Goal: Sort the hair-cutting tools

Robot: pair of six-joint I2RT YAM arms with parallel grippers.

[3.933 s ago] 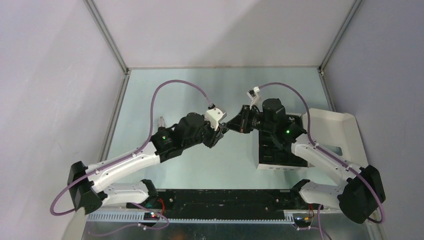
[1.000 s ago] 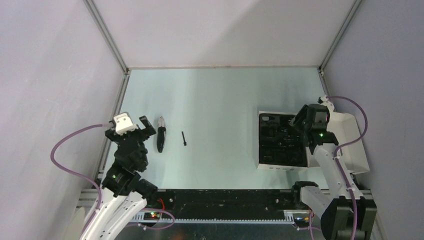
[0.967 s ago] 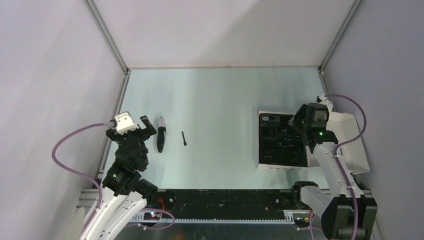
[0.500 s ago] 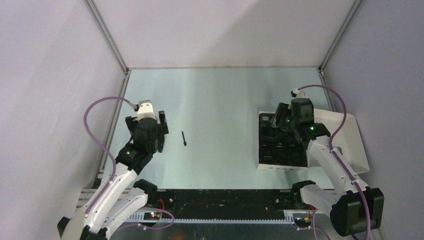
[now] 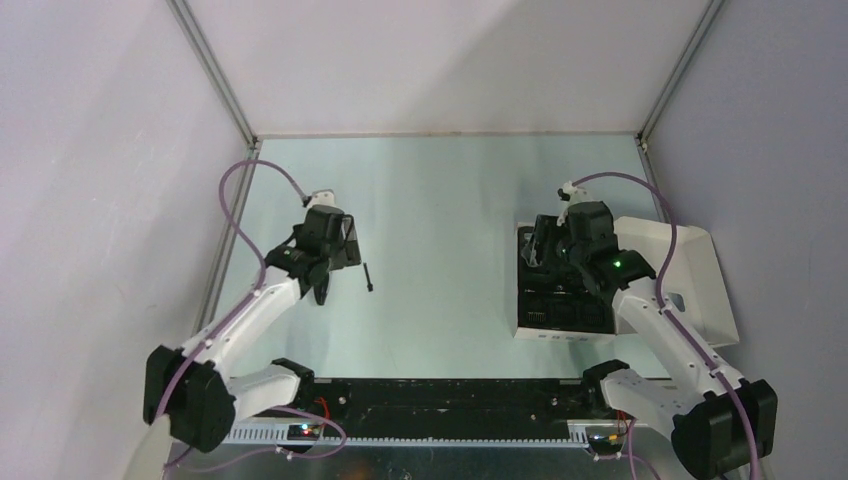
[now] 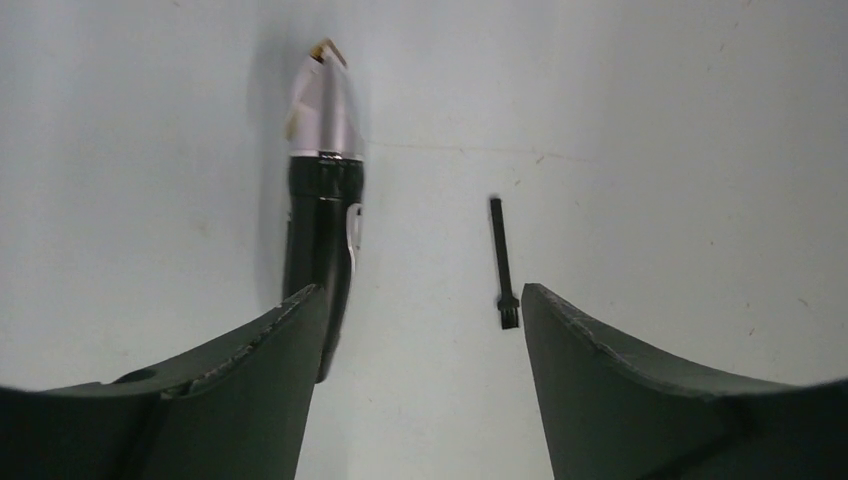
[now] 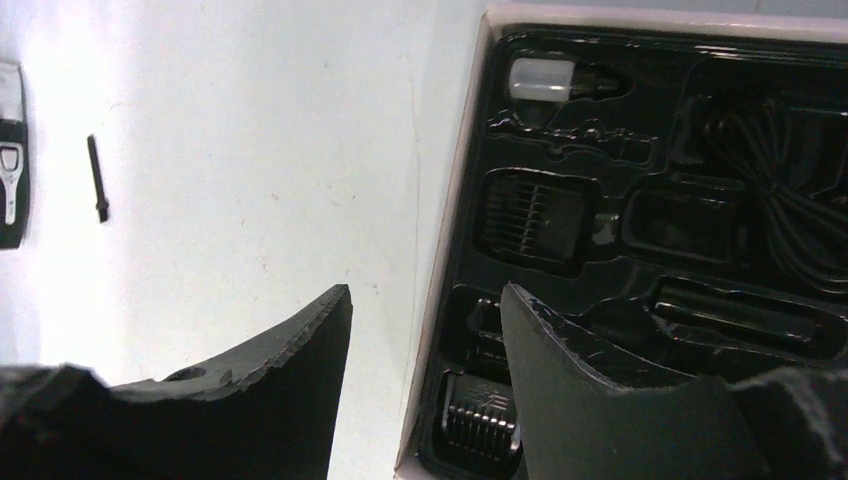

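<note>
The black clipper body (image 6: 322,235) with its silvery tip (image 6: 325,110) lies on the table, and the thin brush (image 6: 501,265) lies to its right. My left gripper (image 6: 420,300) hangs open above them, its left finger (image 6: 250,380) over the clipper's rear end, with nothing between the jaws. In the top view that gripper (image 5: 338,250) covers most of the clipper, and the brush (image 5: 369,277) shows beside it. My right gripper (image 7: 425,295) is open and empty, straddling the left rim of the white box (image 7: 450,250). Comb attachments (image 7: 535,215) (image 7: 480,425) sit in the black insert.
The box (image 5: 545,332) lies at the right with its lid (image 5: 690,270) folded open to the right. Its insert also holds a small clear bottle (image 7: 550,78) and a coiled cable (image 7: 790,200). Grey walls close in the table on three sides.
My left arm swung from the table's middle to its left edge, then back out over the clipper, and its jaws narrowed a little. My right arm moved right from the table's middle to the box's right side, then back left to the box's left rim.
</note>
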